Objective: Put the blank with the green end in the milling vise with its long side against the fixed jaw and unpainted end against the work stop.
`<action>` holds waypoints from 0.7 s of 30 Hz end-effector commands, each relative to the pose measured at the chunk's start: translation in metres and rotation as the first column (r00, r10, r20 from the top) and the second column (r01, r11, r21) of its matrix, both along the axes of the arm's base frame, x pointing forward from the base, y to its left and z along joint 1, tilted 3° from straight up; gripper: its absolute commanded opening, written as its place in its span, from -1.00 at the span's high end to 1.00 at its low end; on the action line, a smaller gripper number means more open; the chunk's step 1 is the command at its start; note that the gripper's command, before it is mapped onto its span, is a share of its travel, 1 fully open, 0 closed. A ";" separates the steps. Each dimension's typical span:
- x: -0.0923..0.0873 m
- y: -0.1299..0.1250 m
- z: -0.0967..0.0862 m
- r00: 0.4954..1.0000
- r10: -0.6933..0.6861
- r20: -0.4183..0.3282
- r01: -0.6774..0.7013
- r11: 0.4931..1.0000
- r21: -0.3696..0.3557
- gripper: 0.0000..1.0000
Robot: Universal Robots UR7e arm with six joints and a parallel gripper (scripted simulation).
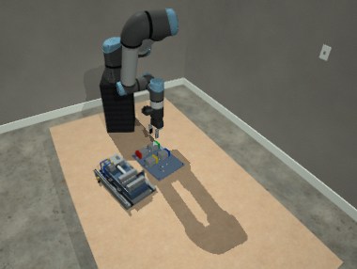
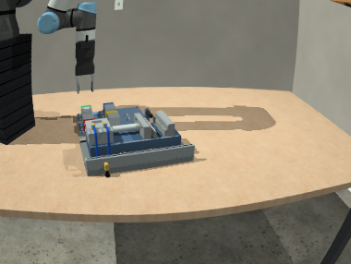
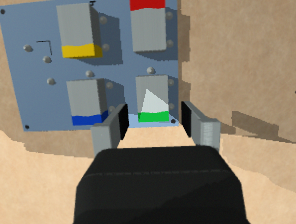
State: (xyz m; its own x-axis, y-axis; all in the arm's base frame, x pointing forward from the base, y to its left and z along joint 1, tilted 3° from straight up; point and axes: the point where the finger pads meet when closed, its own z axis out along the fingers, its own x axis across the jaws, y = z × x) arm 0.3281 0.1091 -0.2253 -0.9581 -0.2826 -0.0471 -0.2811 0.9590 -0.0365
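The green-ended blank (image 3: 153, 100) lies on the blue plate (image 3: 95, 65) at its near right corner in the wrist view; it also shows in the top view (image 1: 156, 145) and the exterior view (image 2: 86, 109). My gripper (image 3: 154, 113) is open and empty, hanging above this blank with a finger on each side of its green end. In the top view the gripper (image 1: 155, 128) is well above the plate, and in the exterior view the gripper (image 2: 85, 85) also hangs clear of it. The milling vise (image 1: 123, 180) stands next to the plate, and it also shows in the exterior view (image 2: 134, 136).
Three other blanks lie on the plate: yellow-ended (image 3: 77, 31), red-ended (image 3: 148, 25) and blue-ended (image 3: 87, 101). A black pedestal (image 1: 117, 105) holding the arm stands behind the plate. The vise has blue hoses (image 2: 102, 138) at one end.
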 end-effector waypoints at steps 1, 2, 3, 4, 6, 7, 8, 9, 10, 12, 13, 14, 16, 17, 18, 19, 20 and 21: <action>0.000 0.000 0.001 1.000 0.000 0.001 0.000 1.000 0.000 -1.00; 0.000 0.000 0.001 1.000 0.000 0.001 0.000 1.000 0.000 -1.00; 0.001 0.000 0.001 1.000 0.000 0.001 0.000 1.000 0.000 -1.00; 0.001 0.000 0.002 1.000 0.000 0.001 0.000 1.000 0.000 -1.00; 0.001 0.000 0.004 1.000 0.000 0.001 0.000 1.000 0.000 -1.00; 0.001 -0.001 0.005 1.000 0.000 0.001 0.000 1.000 0.000 -1.00; 0.001 -0.001 0.005 1.000 0.000 0.001 0.000 1.000 0.000 -1.00; 0.001 -0.001 0.005 1.000 0.000 0.001 0.000 1.000 0.000 -1.00; 0.001 -0.001 0.005 1.000 0.000 0.001 0.000 1.000 0.000 -1.00; 0.001 -0.001 0.005 1.000 0.000 0.001 0.000 1.000 0.000 -1.00; 0.001 -0.001 0.005 1.000 0.000 0.001 0.000 1.000 0.000 -1.00; 0.001 -0.001 0.005 1.000 0.000 0.001 0.000 1.000 0.000 -1.00; 0.001 -0.001 0.005 1.000 0.000 0.001 0.000 1.000 0.000 -1.00; 0.001 -0.001 0.005 1.000 0.000 0.001 0.000 1.000 0.000 -1.00; 0.001 -0.001 0.005 1.000 0.000 0.001 0.000 1.000 0.000 -1.00; 0.001 -0.001 0.005 1.000 0.000 0.001 0.000 1.000 0.000 -1.00; 0.001 -0.001 0.006 1.000 0.000 0.001 0.000 1.000 0.000 -1.00; 0.002 -0.001 0.006 1.000 0.000 0.001 0.000 1.000 0.000 -1.00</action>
